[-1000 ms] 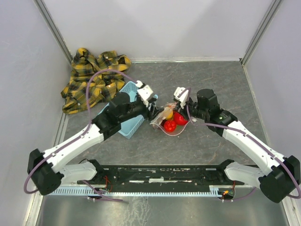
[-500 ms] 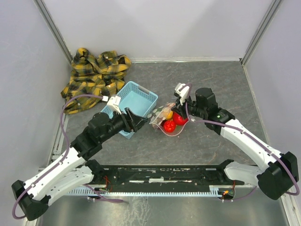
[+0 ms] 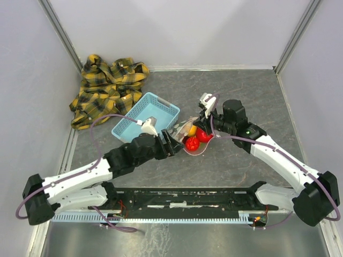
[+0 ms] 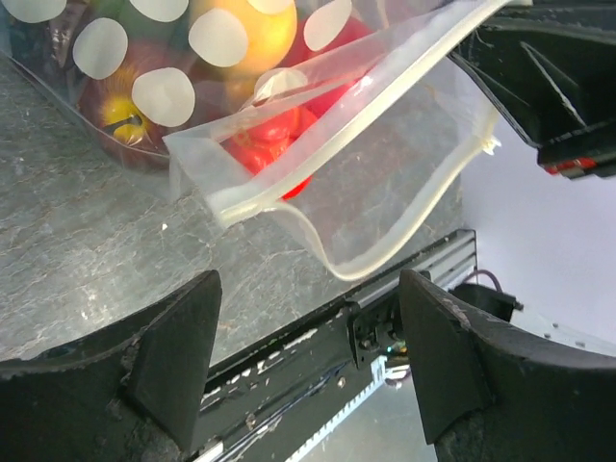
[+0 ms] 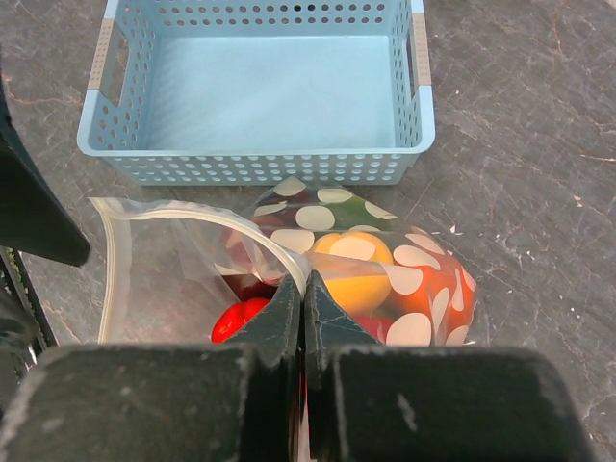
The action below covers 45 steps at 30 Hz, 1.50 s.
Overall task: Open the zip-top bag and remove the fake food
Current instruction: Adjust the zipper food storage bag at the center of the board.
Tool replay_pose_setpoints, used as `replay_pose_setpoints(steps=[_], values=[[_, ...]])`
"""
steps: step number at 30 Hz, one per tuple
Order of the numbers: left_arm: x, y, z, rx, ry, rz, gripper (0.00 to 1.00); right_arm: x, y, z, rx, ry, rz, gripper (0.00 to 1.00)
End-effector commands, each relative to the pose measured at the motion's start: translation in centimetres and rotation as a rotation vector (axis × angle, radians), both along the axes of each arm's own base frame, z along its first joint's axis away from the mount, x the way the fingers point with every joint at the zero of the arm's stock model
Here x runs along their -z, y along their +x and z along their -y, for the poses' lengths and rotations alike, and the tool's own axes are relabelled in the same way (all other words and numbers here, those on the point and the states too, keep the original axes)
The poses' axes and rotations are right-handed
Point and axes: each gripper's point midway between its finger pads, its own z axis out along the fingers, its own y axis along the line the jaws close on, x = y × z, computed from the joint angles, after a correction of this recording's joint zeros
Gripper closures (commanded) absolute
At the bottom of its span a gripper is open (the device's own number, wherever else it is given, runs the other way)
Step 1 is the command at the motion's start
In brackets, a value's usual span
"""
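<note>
On a grey table point(image 3: 241, 91), beside a blue basket point(image 3: 140, 113) — a spotted zip-top bag point(image 3: 182, 130) agape.
Its mouth faces the left gripper point(image 4: 310, 327), spread wide and empty; the right gripper point(image 5: 303, 289) pinches its upper lip — red and yellow fruits point(image 3: 193, 143) inside.

I see the zip-top bag point(image 5: 318, 217) as clear plastic printed with white oval dots. Through it the fake food point(image 5: 351, 274) shows red, yellow-orange and dark green. The basket point(image 5: 260, 164) is light blue, the crumpled cloth point(image 3: 104, 88) yellow-and-dark plaid, and the surface point(image 5: 520, 144) mottled dark grey.
</note>
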Motion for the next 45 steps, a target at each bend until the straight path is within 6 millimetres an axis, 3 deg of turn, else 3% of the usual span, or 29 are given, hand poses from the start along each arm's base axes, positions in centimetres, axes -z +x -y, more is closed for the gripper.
replay_pose_setpoints(steps=[1, 5, 10, 11, 15, 17, 21, 24, 33, 45], values=[[-1.7, 2.8, 1.0, -0.188, -0.035, 0.01, 0.21, -1.6, 0.2, -0.7, -0.015, 0.053, 0.044, 0.98], [-0.3, 4.2, 1.7, -0.247, 0.005, 0.006, 0.32, -1.4, 0.1, -0.7, -0.018, 0.048, 0.037, 0.98], [0.5, 4.7, 2.2, -0.224, 0.053, 0.038, 0.77, -1.2, -0.6, -0.5, -0.049, 0.021, 0.041, 0.98], [0.6, 4.8, 2.1, -0.222, 0.067, 0.048, 0.82, -1.1, -0.8, -0.4, -0.058, 0.013, 0.041, 0.98], [0.4, 4.9, 1.7, -0.19, 0.126, 0.109, 0.91, -0.8, -1.3, -0.2, -0.083, -0.017, 0.042, 0.96], [0.3, 4.9, 1.4, -0.177, 0.153, 0.134, 0.94, -0.8, -1.6, -0.2, -0.101, -0.025, 0.042, 0.91], [0.2, 4.9, 1.2, -0.149, 0.194, 0.168, 0.96, -1.3, -1.9, -0.5, -0.138, -0.026, 0.06, 0.68], [-0.2, 4.9, 1.3, -0.127, 0.214, 0.186, 0.96, -2.1, -1.7, -0.6, -0.151, -0.037, 0.085, 0.6], [-0.4, 4.7, 1.9, -0.085, 0.227, 0.2, 0.96, -3.8, -1.2, -1.7, -0.192, -0.081, 0.117, 0.55], [-0.5, 4.7, 1.7, -0.089, 0.227, 0.205, 0.96, -2.4, -1.2, -1.7, -0.197, -0.199, 0.11, 0.58]])
